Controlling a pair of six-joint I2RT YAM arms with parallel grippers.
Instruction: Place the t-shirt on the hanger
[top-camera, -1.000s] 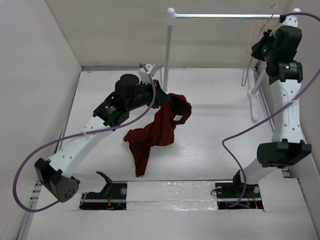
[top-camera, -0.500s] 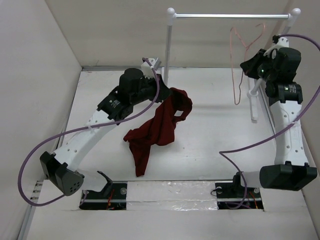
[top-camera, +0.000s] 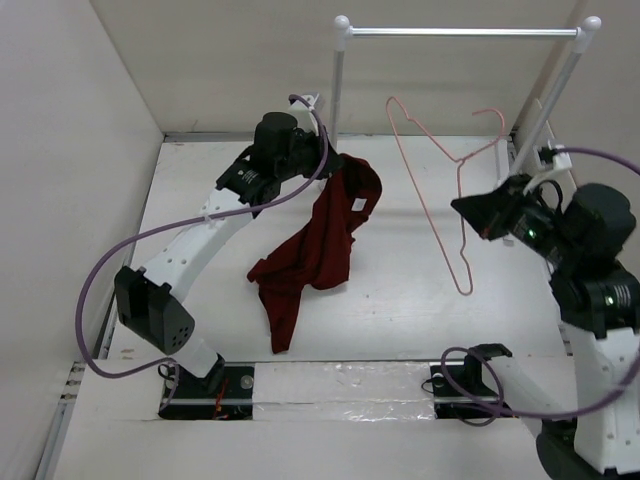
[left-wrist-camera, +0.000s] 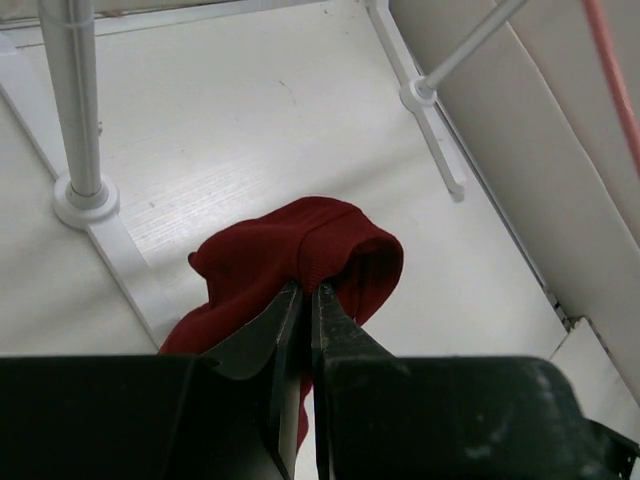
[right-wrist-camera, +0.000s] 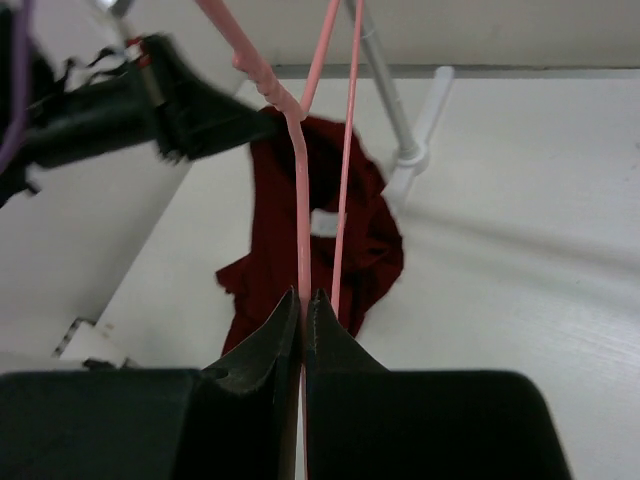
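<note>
The maroon t-shirt (top-camera: 322, 240) hangs by its neck from my left gripper (top-camera: 333, 168), which is shut on the collar fold, and its lower part trails on the table. In the left wrist view the jaws (left-wrist-camera: 308, 290) pinch the cloth (left-wrist-camera: 290, 245). My right gripper (top-camera: 463, 208) is shut on the pale pink wire hanger (top-camera: 440, 190) and holds it in the air, to the right of the t-shirt and apart from it. In the right wrist view the jaws (right-wrist-camera: 303, 296) clamp one wire of the hanger (right-wrist-camera: 300, 180), with the t-shirt (right-wrist-camera: 372, 235) behind it.
The rack with white posts and a silver bar (top-camera: 460, 32) stands at the back. Its left post (top-camera: 336, 100) is close behind the t-shirt, and its foot shows in the left wrist view (left-wrist-camera: 85, 200). Walls close in the left and right sides.
My right arm has swung the hanger away from the rack's right end, leftward and nearer, out over the table. My left gripper has moved slightly back and right with the collar.
</note>
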